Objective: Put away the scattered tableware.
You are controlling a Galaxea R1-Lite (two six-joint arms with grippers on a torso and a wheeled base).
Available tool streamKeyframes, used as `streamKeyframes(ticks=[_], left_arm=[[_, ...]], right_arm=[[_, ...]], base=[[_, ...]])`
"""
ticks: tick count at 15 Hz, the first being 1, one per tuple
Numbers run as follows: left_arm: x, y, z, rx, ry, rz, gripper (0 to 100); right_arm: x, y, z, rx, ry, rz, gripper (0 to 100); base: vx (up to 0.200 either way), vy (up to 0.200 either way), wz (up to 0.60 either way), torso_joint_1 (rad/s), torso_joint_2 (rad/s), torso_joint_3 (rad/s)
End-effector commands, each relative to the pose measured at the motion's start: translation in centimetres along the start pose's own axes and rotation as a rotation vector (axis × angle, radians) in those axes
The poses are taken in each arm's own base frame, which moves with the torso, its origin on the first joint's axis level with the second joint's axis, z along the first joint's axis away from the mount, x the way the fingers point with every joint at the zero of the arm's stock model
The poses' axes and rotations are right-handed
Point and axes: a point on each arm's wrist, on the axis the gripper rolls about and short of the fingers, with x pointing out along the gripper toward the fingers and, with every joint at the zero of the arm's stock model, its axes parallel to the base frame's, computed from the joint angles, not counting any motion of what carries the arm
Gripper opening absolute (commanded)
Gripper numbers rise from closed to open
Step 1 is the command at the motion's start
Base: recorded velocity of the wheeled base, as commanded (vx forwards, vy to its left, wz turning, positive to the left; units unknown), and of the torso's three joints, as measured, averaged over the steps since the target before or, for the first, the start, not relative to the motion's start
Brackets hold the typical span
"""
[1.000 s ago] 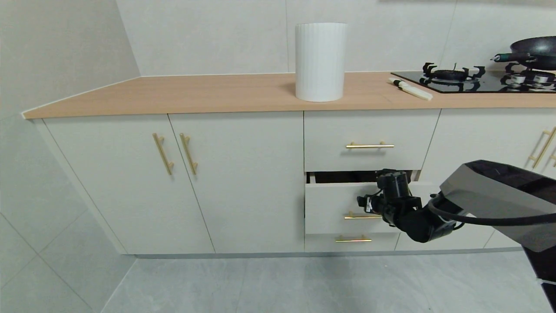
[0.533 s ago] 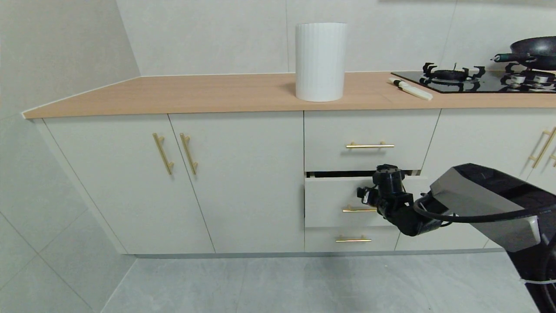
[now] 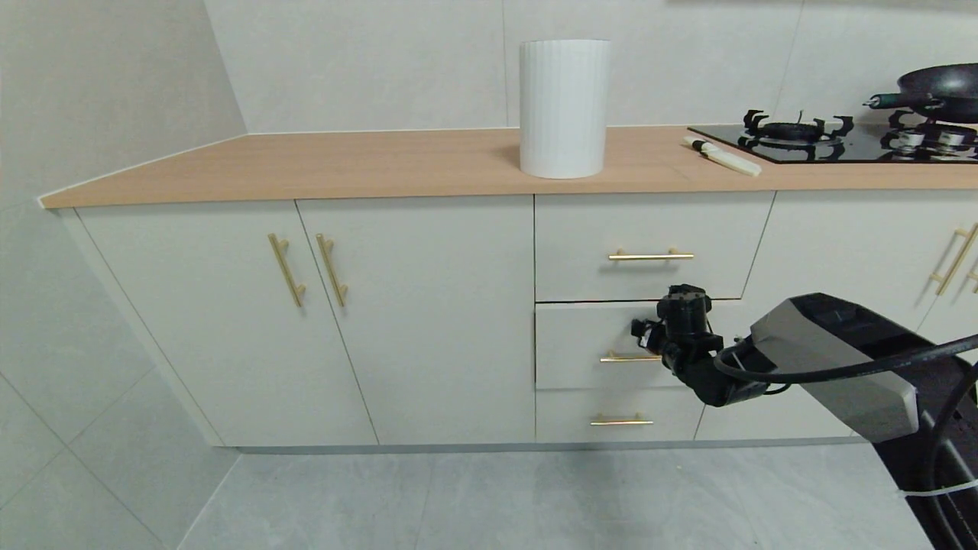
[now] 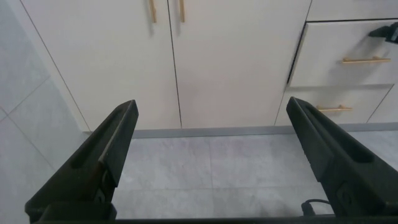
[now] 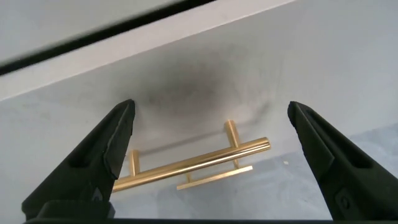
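The right gripper (image 5: 208,118), fingers spread wide, is pushing the middle drawer (image 3: 581,336) nearly shut. The left gripper (image 4: 211,112) hangs wide open, empty. A pale utensil (image 3: 722,156) lies on the counter (image 3: 344,164), so tidying looks unfinished.

Bright even light, soft shadow on drawer (image 5: 205,93)

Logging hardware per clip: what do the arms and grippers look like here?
The right arm has an angular grey shell with a black top, ending in a black wrist. A black cable loops from the wrist along the shell. The right gripper and left gripper are both black, each with two long, flat fingers tapering to blunt tips. No markings are visible.
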Motion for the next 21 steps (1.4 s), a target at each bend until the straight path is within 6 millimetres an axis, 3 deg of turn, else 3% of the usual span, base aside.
streamKeyframes(ticks=[1, 16, 18, 19, 21], left_arm=[[0.0, 0.0, 0.0, 0.0, -0.001, 0.0, 100], [0.0, 0.0, 0.0, 0.0, 0.001, 0.0, 100], [0.0, 0.0, 0.0, 0.0, -0.001, 0.0, 100], [0.0, 0.0, 0.0, 0.0, 0.001, 0.0, 100], [0.0, 0.0, 0.0, 0.0, 0.001, 0.0, 100]], right_arm=[[1.1, -0.7, 0.0, 0.02, -0.016, -0.015, 100], [2.1, -0.6, 0.6, 0.052, -0.068, -0.026, 100], [1.3, -0.6, 0.9, 0.057, -0.059, -0.034, 100], [-0.1, -0.6, 1.7, 0.058, -0.047, -0.035, 100], [-5.8, -0.4, 3.2, 0.035, 0.016, -0.017, 100]], base=[[0.0, 0.0, 0.0, 0.0, 0.0, 0.0], [0.0, 0.0, 0.0, 0.0, 0.0, 0.0], [0.0, 0.0, 0.0, 0.0, 0.0, 0.0], [0.0, 0.0, 0.0, 0.0, 0.0, 0.0], [0.0, 0.0, 0.0, 0.0, 0.0, 0.0]])
